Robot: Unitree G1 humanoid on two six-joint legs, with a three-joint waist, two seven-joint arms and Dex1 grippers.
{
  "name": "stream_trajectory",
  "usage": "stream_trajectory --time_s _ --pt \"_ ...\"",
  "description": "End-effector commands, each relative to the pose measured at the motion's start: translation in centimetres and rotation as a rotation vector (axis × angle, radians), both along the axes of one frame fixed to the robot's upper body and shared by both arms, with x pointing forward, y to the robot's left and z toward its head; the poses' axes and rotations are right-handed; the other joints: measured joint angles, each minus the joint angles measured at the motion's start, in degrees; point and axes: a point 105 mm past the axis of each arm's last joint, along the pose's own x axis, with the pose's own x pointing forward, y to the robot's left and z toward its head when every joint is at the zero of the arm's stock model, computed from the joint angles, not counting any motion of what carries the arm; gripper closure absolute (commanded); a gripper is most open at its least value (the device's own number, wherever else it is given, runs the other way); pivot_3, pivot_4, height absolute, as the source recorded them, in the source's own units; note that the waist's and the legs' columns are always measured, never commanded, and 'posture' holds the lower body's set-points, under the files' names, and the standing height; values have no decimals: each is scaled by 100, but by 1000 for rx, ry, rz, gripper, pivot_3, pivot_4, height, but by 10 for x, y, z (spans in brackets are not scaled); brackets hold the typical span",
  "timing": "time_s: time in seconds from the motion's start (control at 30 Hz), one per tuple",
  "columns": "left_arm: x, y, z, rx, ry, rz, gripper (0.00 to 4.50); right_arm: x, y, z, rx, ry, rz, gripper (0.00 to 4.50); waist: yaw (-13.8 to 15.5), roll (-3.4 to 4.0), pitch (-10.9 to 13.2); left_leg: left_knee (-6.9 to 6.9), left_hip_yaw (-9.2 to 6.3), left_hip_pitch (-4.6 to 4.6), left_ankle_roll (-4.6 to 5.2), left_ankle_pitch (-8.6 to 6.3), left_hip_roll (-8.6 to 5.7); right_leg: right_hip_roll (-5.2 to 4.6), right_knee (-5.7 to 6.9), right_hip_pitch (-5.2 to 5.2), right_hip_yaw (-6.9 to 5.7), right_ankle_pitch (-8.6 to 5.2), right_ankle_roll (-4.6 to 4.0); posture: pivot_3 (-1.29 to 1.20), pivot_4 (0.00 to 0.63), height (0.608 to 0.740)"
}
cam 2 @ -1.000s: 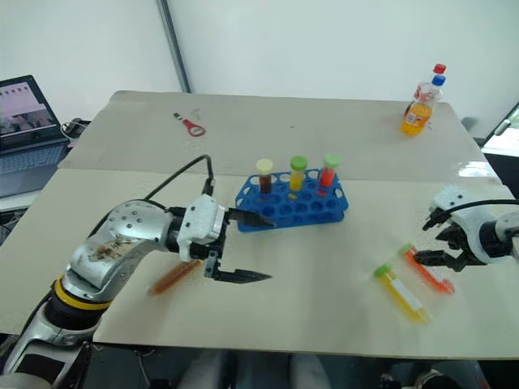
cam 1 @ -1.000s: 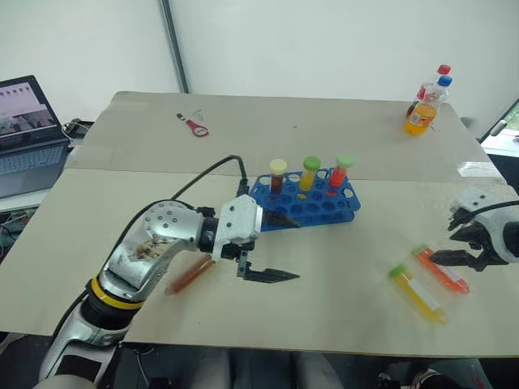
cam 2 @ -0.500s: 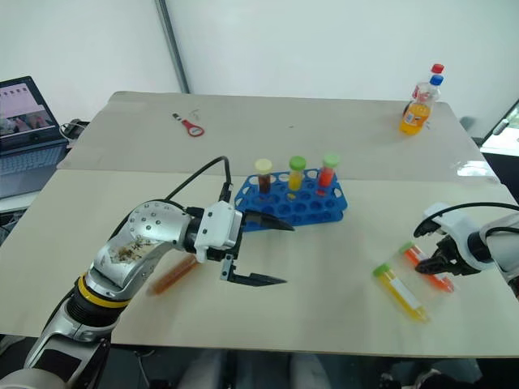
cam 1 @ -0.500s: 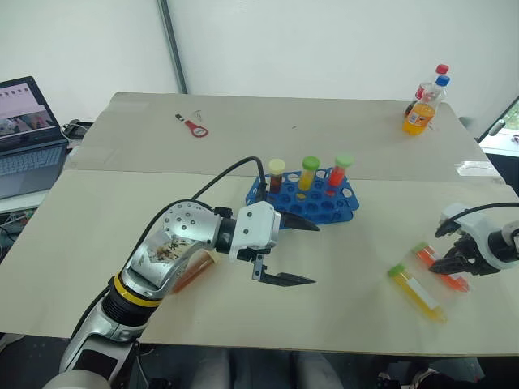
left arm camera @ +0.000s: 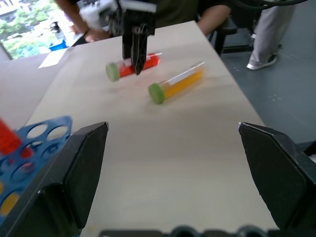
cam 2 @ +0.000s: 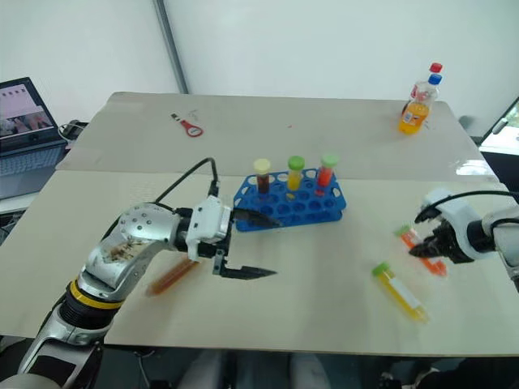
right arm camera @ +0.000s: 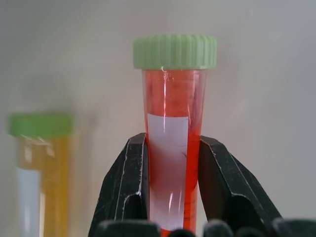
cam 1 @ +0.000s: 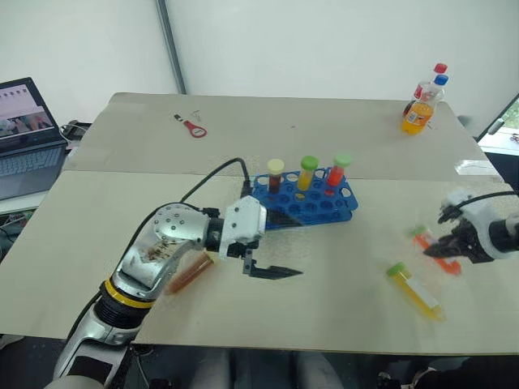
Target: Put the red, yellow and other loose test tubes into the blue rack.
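The right gripper (right arm camera: 170, 197) is clamping its two black fingers on a clear plastic test tube of red liquid with a green screw cap (right arm camera: 174, 123), gripping it around the middle of its body over a white label. In the head views this red tube (cam 2: 421, 247) is sitting in that gripper (cam 2: 427, 250) near the table's right edge, just beside a second loose tube of yellow liquid with a green cap (cam 2: 397, 291), which is lying flat on the beige tabletop (cam 2: 324, 275).

The left gripper (cam 1: 276, 245) is hanging wide open and empty, its upper finger reaching over the near edge of the bright blue plastic rack with rows of round holes (cam 1: 312, 207). That rack is standing at mid-table, already holding three upright tubes: brown, yellow and red. A brownish-orange tube (cam 1: 190, 274) is lying beside the left forearm.

The step in hand looks like the pick-up of the red tube. Next it needs lifting clear, turning upright and carrying left to a free hole.

The right wrist view is showing the grip and label closely; the left wrist view is showing the pinch from across the table, with a seated person behind.
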Motion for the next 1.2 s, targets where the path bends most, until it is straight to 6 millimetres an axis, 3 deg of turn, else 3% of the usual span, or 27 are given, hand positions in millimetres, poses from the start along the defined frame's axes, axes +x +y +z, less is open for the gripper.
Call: stream_trajectory --time_s 0.03,0.17,0.4,0.67,1.2 --pt "8 18 8 -44 13 91 0 7 38 47 141 -298 101 3518 12 -4 0 -1 -1 -1 0 0 0 0 0 1 -1 0 0 0 150 728" --pt "20 31 14 -90 27 201 0 10 87 66 320 -676 178 3518 23 -16 2 4 -18 -7 -1 0 0 2 0 7 -11 0 0 0 150 728" --pt "19 32 22 -103 46 217 0 33 124 59 421 -1022 4 3518 54 -16 2 13 -16 -18 -3 2 -7 -6 4 1 -10 2 3 0 150 728" --pt "14 26 31 -108 71 194 0 53 128 26 393 -1061 -80 3518 18 -15 2 13 -16 -8 -5 3 -8 -4 33 -5 -10 2 2 0 150 728" --pt "12 28 23 -99 92 205 0 60 143 7 450 -1053 -140 3518 -28 -15 2 10 -16 -3 -5 3 -5 0 38 -5 -6 1 1 0 150 728"
